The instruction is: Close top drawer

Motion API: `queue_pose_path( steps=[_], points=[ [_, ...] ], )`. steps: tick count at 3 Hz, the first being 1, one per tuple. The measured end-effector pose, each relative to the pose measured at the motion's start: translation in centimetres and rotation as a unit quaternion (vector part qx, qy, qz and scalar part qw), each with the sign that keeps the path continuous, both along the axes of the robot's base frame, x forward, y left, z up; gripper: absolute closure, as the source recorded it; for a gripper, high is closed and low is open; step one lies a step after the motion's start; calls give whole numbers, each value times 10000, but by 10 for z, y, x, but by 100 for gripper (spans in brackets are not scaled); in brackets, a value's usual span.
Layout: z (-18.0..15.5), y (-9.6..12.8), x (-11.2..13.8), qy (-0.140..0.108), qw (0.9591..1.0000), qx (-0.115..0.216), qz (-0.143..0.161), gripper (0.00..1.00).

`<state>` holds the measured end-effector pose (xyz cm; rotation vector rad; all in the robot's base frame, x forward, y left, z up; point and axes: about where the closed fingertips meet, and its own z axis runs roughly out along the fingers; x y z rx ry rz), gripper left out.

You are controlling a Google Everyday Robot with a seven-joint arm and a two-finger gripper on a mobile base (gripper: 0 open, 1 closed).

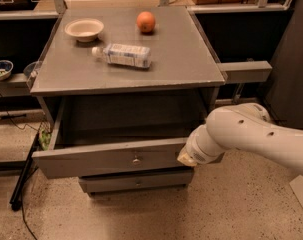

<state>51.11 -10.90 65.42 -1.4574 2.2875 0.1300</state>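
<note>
The top drawer (111, 156) is a wide grey wooden box with a flat front and a small metal knob (136, 159) at its centre. It stands partly pulled out of the grey cabinet, and its inside looks bare. My white arm (246, 134) reaches in from the right. The gripper (187, 158) is at the arm's end, against the right end of the drawer front, mostly hidden by the wrist. A slimmer grey drawer (136, 181) sits below, nearly flush.
On the cabinet top (181, 59) lie a white bowl (83, 29), an orange (146, 21) and a plastic bottle (122, 55) on its side. A grey ledge (243, 71) juts out at right. A blue bowl (1, 69) sits on a left shelf. A black cable (21, 184) runs along the floor at left.
</note>
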Motion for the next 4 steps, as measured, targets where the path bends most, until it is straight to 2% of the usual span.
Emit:
queue_pose_path(
  steps=[1, 2, 3, 4],
  points=[
    [-7, 5, 13, -99, 9999, 50, -62, 100],
    [-10, 15, 48, -277, 9995, 78, -107, 100],
    [-11, 28, 94, -457, 9988, 119, -154, 100],
    [-11, 30, 96, -469, 9987, 125, -151, 100]
  ],
)
